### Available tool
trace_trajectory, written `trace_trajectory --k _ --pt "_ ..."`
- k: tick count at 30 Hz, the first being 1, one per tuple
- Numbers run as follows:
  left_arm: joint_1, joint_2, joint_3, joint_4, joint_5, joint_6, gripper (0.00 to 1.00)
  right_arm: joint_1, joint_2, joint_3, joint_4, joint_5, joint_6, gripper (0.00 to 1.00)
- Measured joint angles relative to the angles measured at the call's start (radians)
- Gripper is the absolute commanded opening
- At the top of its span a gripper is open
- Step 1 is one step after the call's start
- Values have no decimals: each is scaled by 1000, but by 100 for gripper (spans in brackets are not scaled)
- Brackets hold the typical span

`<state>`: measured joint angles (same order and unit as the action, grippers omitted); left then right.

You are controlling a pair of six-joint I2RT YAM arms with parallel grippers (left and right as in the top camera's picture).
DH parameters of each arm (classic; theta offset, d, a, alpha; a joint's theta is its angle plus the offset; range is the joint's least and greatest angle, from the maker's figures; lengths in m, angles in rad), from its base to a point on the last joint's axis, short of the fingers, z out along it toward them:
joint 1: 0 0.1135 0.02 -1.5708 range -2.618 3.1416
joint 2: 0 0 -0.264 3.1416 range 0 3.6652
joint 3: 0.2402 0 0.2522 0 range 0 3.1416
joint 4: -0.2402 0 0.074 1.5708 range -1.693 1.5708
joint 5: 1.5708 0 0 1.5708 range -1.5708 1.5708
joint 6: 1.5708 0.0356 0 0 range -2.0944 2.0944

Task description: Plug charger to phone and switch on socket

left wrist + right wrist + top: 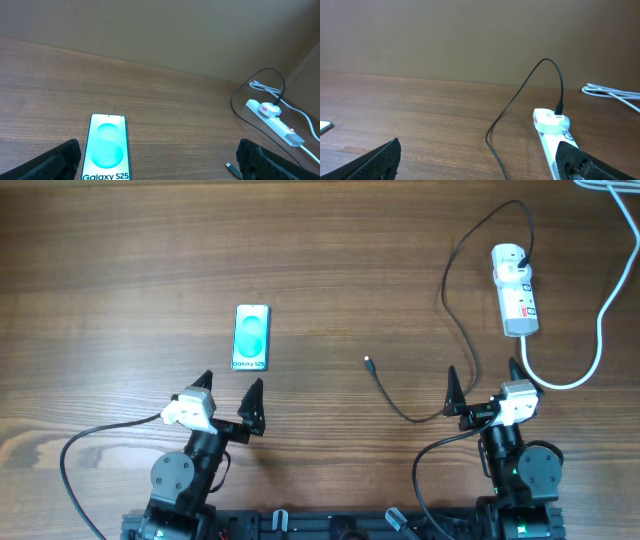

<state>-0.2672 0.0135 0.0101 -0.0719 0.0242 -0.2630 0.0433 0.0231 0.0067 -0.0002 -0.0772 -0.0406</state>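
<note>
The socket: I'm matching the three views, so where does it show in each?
Overhead: the socket, upper right.
Left wrist: the socket, far right, mid-height.
Right wrist: the socket, lower right.
Shared landmark: the charger, its black cable arching up from the socket's plug end.

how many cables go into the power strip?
2: black charger cable plugged into the power strip at its far end; thick white cord leaving the near end, looping right.

We are seeing a white-screened phone [252,337] with a turquoise oval. At its three o'clock, the socket [514,290] is showing white with red marks. The charger [444,290] is looking black, the table [120,260] streaky brown.
</note>
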Motion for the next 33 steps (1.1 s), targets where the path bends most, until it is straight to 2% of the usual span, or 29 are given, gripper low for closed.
trace_trajectory --k 19,21,22,25,29,30,33 --pt "0 0 0 0 4 -12 100 0 0 0 0 0 0 100" --pt "0 4 22 -59 26 -25 100 0 0 0 -1 0 0 100" --pt "0 21 72 -170 46 -28 100 0 2 0 0 0 0 100" --pt "0 146 206 -295 73 -31 100 0 5 0 0 0 0 100" --pt "-1 484 521 -380 79 -31 99 0 10 0 -1 3 -3 100" --pt "-1 549 587 -437 80 -27 100 0 10 0 -1 3 -3 100" --pt "-1 811 935 -698 79 35 100 0 11 0 0 4 -7 100"
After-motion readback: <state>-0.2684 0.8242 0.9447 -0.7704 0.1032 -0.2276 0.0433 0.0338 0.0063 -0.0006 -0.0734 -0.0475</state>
